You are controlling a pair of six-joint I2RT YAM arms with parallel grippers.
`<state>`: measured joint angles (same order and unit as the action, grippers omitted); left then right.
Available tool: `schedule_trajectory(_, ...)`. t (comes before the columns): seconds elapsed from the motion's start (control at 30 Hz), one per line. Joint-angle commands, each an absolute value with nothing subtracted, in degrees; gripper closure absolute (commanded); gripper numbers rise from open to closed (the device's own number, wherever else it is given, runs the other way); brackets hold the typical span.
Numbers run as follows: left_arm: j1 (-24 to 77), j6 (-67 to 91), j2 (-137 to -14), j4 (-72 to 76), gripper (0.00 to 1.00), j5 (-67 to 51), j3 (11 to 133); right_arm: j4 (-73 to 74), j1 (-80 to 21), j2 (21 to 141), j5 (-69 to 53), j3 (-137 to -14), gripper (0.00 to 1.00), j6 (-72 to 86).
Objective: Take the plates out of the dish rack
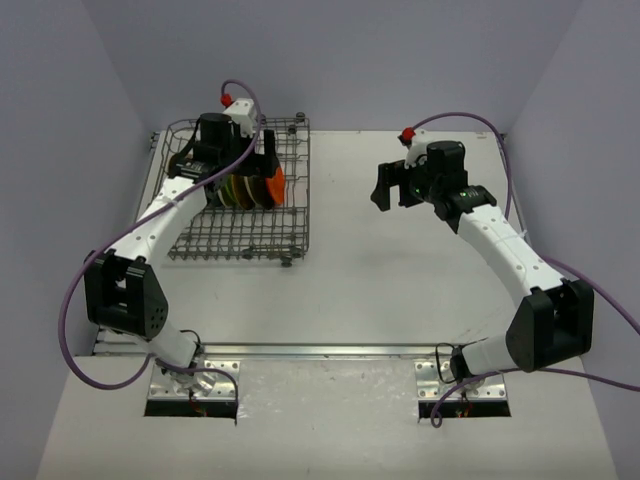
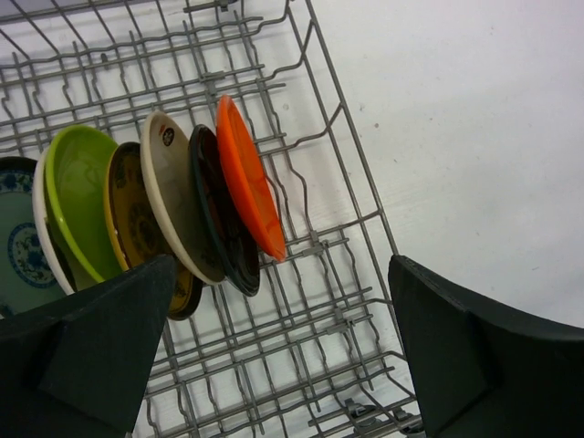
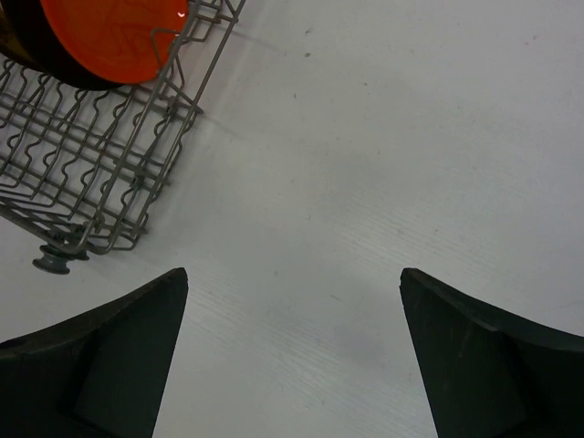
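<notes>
The grey wire dish rack [image 1: 240, 235] stands at the table's far left. Several plates stand on edge in it: an orange plate [image 2: 248, 192] at the right end, then a dark one [image 2: 224, 224], a beige underside [image 2: 173, 192], a yellow-brown patterned one [image 2: 132, 219], a lime green one [image 2: 82, 196] and a teal-patterned one [image 2: 18, 246]. My left gripper [image 1: 240, 165] hovers open over the plates, nothing between its fingers [image 2: 100, 347]. My right gripper [image 1: 388, 186] is open and empty above bare table, right of the rack. The orange plate [image 3: 109, 36] and the rack [image 3: 91, 173] show in the right wrist view.
The rack has a small wheel [image 3: 52, 263] at its near right corner. White table [image 1: 400, 270] stretches right of the rack. Grey walls close in the back and sides. Purple cables [image 1: 95, 260] trail from both arms.
</notes>
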<state>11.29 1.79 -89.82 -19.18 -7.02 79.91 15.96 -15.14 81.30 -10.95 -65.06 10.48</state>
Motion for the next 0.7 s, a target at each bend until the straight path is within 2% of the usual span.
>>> schedule_trajectory(0.0,11.2,2.5,-88.2,-19.5,0.0,-2.0,83.9,14.5,-15.2,81.3,-10.6,-67.5,0.01,10.0)
schedule_trajectory(0.27,14.0,2.4,-89.2,-23.6,0.0,6.8,89.2,14.1,-15.2,81.3,-10.4,-66.7,0.01,10.5)
schedule_trajectory(0.53,23.3,5.1,-98.4,-31.2,0.23,18.3,99.1,13.8,-15.2,82.2,-10.3,-66.6,0.01,11.1)
schedule_trajectory(0.67,24.0,6.9,-104.7,-35.1,0.41,20.7,104.9,14.1,-15.2,82.5,-10.1,-66.6,0.01,11.2)
